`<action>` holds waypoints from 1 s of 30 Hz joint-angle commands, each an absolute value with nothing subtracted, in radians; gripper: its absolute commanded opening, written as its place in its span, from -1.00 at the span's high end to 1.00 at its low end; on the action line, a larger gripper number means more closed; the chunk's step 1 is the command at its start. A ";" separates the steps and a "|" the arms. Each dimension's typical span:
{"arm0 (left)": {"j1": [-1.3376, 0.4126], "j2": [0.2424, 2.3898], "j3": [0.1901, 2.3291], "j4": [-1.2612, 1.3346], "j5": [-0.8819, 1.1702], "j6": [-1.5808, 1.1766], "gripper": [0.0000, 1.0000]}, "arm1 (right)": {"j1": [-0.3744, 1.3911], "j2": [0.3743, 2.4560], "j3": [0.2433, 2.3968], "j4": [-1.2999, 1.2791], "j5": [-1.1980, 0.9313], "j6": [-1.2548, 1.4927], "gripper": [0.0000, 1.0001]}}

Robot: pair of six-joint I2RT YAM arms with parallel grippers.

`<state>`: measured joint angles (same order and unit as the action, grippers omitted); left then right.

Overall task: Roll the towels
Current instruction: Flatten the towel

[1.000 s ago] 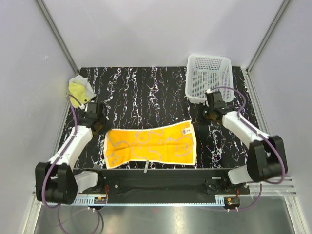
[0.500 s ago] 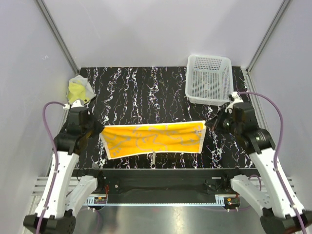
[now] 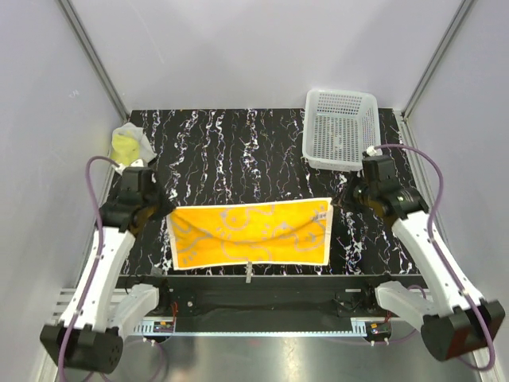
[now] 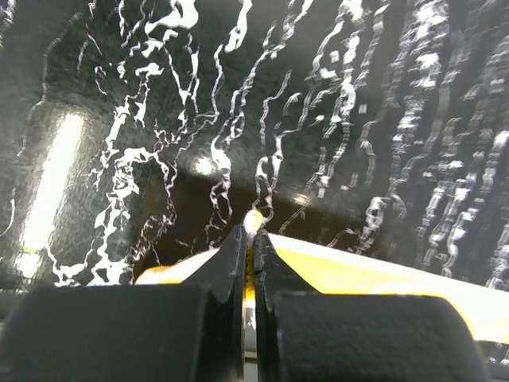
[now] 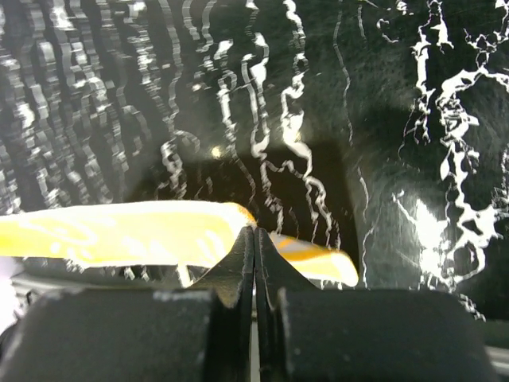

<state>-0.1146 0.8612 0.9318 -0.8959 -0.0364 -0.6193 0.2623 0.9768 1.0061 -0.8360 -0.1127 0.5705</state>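
Note:
The orange towel with white squiggles hangs stretched between both arms over the near half of the black marbled table. My left gripper is shut on its far left corner, and the orange cloth shows at the closed tips. My right gripper is shut on the far right corner, with the cloth draping either side of its tips. The yellow towel lies crumpled at the table's far left edge.
A white perforated basket stands at the far right corner of the table. Grey walls and metal frame posts enclose the table on three sides. A small white tag hangs below the orange towel's near edge.
Both arms lifted the orange towel off the table by its far corners and stretched it taut. Since half a second ago it has sunk slightly and shows more of its face.

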 commanded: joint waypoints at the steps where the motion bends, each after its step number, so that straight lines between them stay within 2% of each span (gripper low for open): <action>1: -0.112 0.954 0.898 -0.747 -0.022 -0.592 1.00 | 0.258 1.072 0.994 -0.692 -0.063 0.583 1.00; 9: -0.112 1.250 0.952 -0.559 -0.018 -0.578 1.00 | 0.258 1.339 1.040 -0.525 -0.012 0.554 1.00; 15: -0.112 1.457 1.063 -0.523 -0.044 -0.554 1.00 | 0.244 1.514 1.126 -0.470 0.055 0.511 1.00; 24: -0.112 1.560 1.193 -0.526 -0.077 -0.505 1.00 | 0.201 1.594 1.200 -0.440 0.041 0.477 1.00; 30: -0.115 1.507 1.123 -0.512 -0.074 -0.506 1.00 | 0.201 1.542 1.117 -0.417 0.020 0.482 1.00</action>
<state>-0.1150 1.5543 1.1484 -0.5480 -0.0463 -0.5243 0.2073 1.5906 1.1419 -0.4511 0.0143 0.4995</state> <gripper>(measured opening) 0.025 0.009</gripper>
